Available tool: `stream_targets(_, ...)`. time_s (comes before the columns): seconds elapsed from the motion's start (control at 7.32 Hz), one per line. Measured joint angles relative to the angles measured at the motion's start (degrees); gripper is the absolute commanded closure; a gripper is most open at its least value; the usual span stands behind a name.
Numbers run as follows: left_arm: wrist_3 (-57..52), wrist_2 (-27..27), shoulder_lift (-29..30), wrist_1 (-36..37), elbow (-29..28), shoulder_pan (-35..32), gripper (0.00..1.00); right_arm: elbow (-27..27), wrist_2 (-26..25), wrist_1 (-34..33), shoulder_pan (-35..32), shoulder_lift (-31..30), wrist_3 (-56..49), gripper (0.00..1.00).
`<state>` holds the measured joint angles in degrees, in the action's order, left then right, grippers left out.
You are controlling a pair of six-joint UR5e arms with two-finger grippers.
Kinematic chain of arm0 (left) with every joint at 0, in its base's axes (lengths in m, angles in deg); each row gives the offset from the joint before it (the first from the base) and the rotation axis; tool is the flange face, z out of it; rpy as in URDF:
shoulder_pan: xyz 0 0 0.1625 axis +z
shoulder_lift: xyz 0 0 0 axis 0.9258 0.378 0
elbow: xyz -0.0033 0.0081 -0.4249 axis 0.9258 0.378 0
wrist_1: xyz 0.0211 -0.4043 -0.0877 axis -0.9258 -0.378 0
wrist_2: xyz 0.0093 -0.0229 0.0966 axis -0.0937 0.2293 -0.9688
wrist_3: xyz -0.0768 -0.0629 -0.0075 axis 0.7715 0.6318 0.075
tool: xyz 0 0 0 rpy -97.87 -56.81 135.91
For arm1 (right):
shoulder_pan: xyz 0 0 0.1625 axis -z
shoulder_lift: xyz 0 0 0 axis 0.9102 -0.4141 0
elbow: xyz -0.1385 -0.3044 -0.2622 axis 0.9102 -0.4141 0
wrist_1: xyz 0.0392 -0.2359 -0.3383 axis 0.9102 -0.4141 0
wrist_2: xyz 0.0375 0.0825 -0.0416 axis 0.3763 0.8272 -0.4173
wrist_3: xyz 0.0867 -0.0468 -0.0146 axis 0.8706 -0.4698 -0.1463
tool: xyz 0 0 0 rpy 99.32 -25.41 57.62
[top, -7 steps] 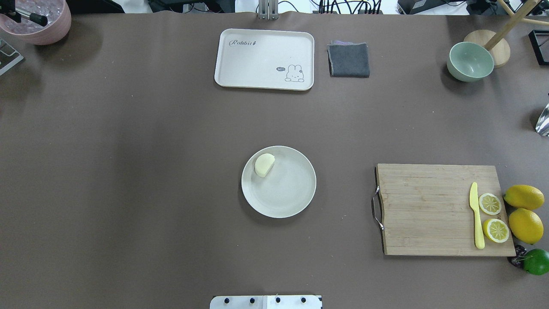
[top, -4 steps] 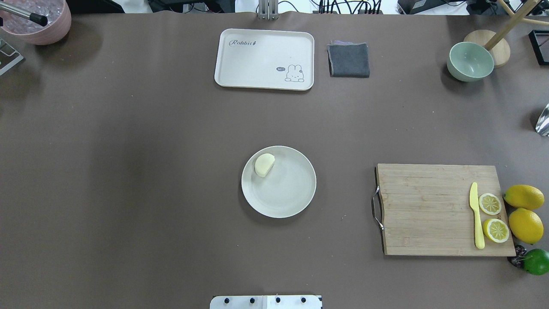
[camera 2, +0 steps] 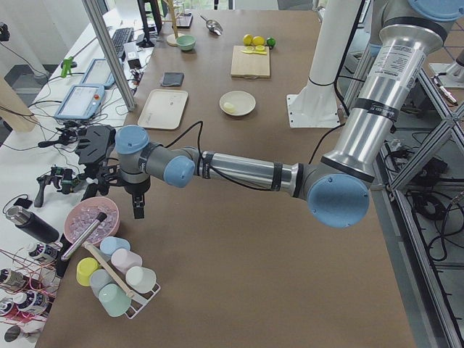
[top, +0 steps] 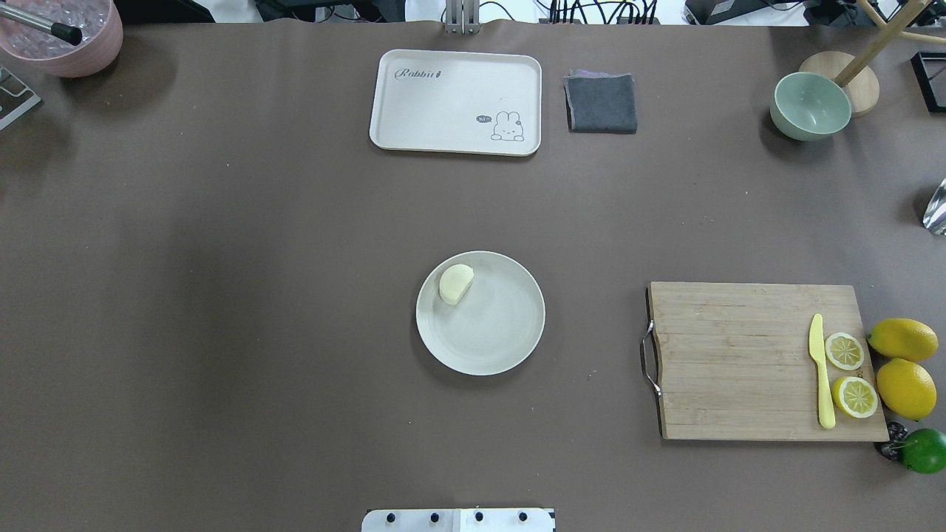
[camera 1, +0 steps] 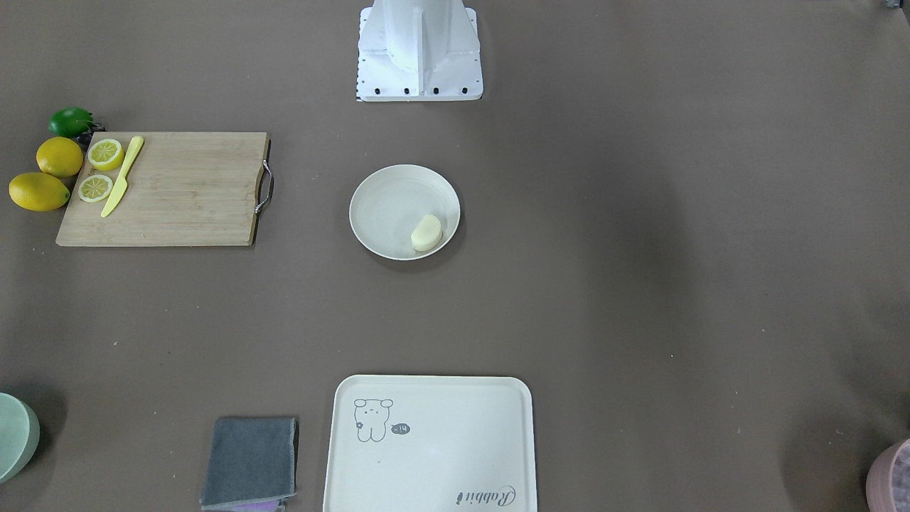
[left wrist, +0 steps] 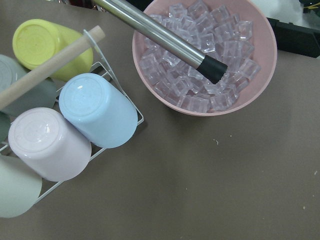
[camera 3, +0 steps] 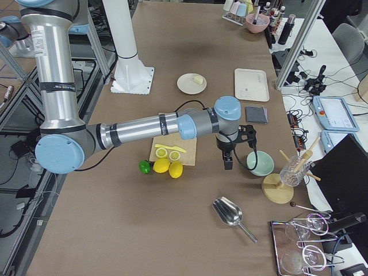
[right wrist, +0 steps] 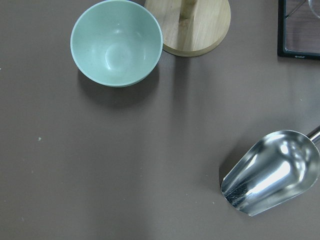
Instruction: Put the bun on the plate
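A robotics lab: a brown-covered table with aluminium posts, tangled cables and control tablets along its edge, upper left.

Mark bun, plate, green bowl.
bun (top: 455, 284), overhead exterior, middle of its top
plate (top: 497, 332), overhead exterior, bare inner floor
green bowl (right wrist: 116, 47), right wrist-mounted, inside bottom

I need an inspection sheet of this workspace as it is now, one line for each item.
Surface: brown table cover, flat.
Job's things: bun lies on plate, near its rim.
Clutter: tray, grey cloth, green bowl, cutting board with knife and lemon halves, lemons, lime, ice bowl, cups, scoop.
Grippers: left gripper by ice bowl, right gripper by green bowl; open or shut cannot be told.
Cables: cables behind far table edge.
Surroundings: side bench with devices; no person seen.
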<state>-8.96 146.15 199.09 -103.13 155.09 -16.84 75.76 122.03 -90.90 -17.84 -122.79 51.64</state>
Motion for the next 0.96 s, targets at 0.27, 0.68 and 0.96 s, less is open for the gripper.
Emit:
stream_targets(0.27,0.10,0.04,-1.05,-0.37,-0.08,-1.06,0.02,-2.63,0.01,0.21,0.04,1.99,0.00,0.00)
stream_targets(0.68,0.10,1.13,-2.38,-0.61,0.16,-2.77,0.02,-3.46,0.05,0.39,-0.02,2.82,0.07,0.00)
stream_targets(0.96,0.08,3.09,-3.01,-0.66,0.38,-3.55,0.02,-3.44,0.07,0.43,-0.02,2.78,0.08,0.00)
